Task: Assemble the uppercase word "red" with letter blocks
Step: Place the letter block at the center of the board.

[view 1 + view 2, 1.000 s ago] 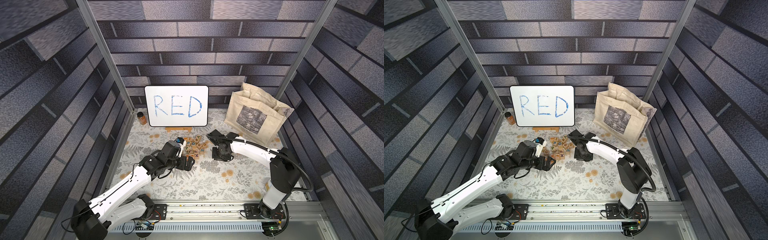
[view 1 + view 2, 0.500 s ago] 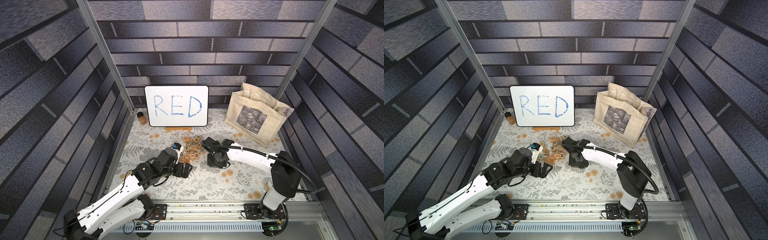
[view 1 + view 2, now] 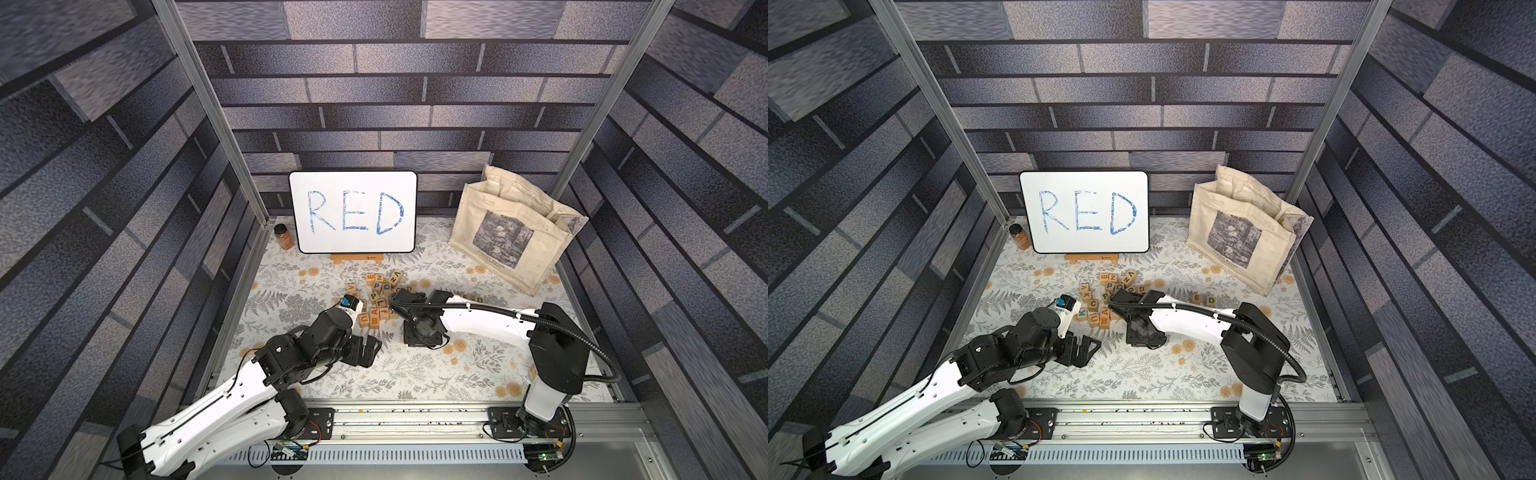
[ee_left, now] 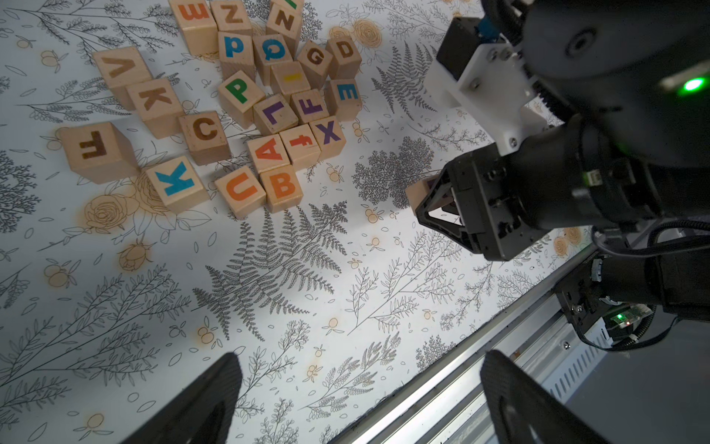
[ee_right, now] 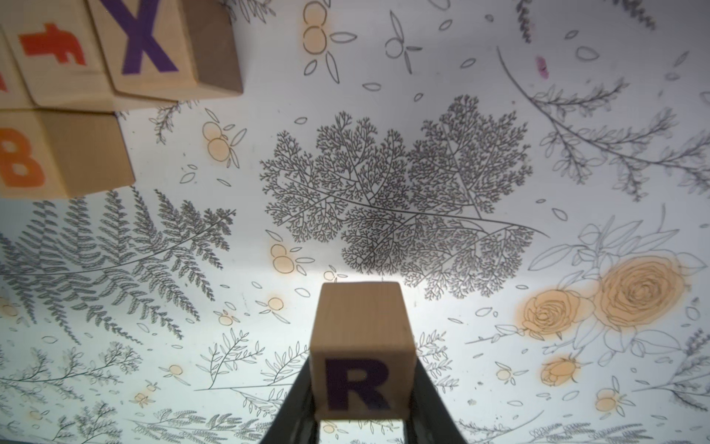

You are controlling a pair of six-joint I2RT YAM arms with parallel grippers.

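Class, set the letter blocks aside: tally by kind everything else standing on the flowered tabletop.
Whiteboard: 1
Wooden stand: 1
Tote bag: 1
Jar: 1
Total: 4

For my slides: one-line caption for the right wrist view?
Right gripper clamps purple R block over floral mat, near X block and B block.

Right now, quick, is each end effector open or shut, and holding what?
Left end effector: open, holding nothing.
Right end effector: shut on the R block.
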